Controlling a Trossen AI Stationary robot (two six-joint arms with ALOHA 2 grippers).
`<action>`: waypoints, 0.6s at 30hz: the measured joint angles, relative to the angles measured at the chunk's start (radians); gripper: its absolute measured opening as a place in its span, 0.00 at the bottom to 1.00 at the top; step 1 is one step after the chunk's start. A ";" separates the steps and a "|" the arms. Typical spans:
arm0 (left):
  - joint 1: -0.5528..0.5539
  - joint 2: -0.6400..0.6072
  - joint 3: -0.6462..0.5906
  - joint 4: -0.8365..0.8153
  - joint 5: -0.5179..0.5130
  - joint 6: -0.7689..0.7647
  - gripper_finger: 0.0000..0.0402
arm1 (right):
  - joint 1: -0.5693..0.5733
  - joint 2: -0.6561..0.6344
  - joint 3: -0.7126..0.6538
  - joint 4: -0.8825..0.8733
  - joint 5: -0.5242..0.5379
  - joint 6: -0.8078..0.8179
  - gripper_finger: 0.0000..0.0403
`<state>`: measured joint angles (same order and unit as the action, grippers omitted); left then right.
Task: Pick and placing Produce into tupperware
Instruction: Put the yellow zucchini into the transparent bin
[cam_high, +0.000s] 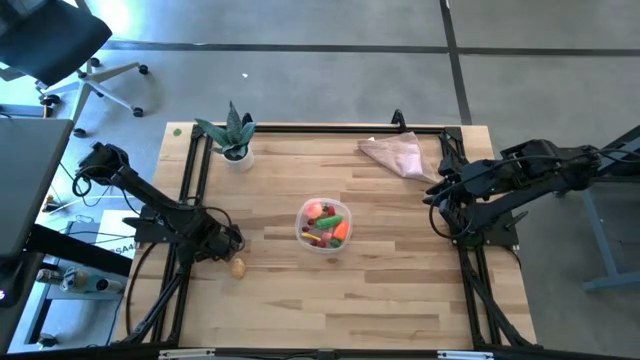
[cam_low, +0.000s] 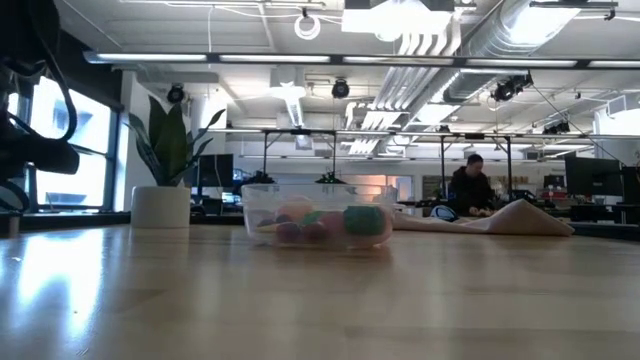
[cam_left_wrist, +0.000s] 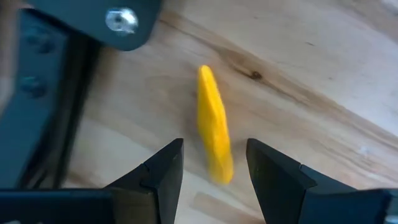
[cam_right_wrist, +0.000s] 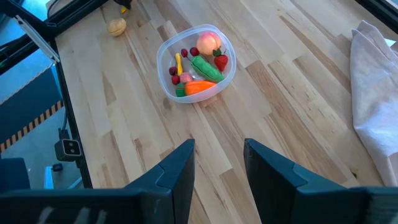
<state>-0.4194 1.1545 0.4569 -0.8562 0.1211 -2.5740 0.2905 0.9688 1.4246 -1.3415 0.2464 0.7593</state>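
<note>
The left hand (cam_left_wrist: 211, 171) sits low at the left edge of the desk (cam_high: 400, 290), its fingers parted and empty with a slim yellow piece (cam_left_wrist: 214, 124) lying on the wood between and just ahead of them. That piece is narrow and lies nearly in line with the fingers, so a closing pinch could catch only its near tip and let it pivot out or skid across the wood; the dark frame rail (cam_left_wrist: 53, 106) just beside it could also foul a finger if the hand drifts that way. The beige potato (cam_high: 238, 267) rests on the desk just beside the left hand, still outside the tupperware (cam_high: 324, 226), and a careless sweep could nudge it toward the edge. The tupperware stands mid-desk, already holding a carrot (cam_right_wrist: 200, 88), a green pod (cam_right_wrist: 206, 68), a pink-red round piece (cam_right_wrist: 209, 43) and small red bits. The right hand (cam_right_wrist: 217, 168) waits at the right side, fingers partly open and holding nothing, well apart from the tub. In the high view the left arm hides the yellow piece entirely, and the low view shows only part of the left hand; through the tub wall there the contents blur into colours. The pink cloth (cam_high: 396, 155) and the potted plant (cam_high: 234, 135) sit at the far side, clear of the work.
</note>
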 joint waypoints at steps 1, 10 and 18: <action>0.000 0.000 -0.009 0.017 -0.007 0.000 0.41 | 0.000 0.000 0.000 0.000 0.000 0.000 0.32; 0.000 -0.001 -0.014 0.014 -0.021 0.002 0.41 | 0.000 0.000 0.000 0.000 0.000 0.000 0.32; 0.000 -0.001 -0.014 0.001 -0.020 0.000 0.41 | 0.000 0.000 0.000 0.000 0.000 0.000 0.32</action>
<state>-0.4194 1.1538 0.4431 -0.8556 0.1007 -2.5736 0.2905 0.9691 1.4246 -1.3415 0.2466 0.7592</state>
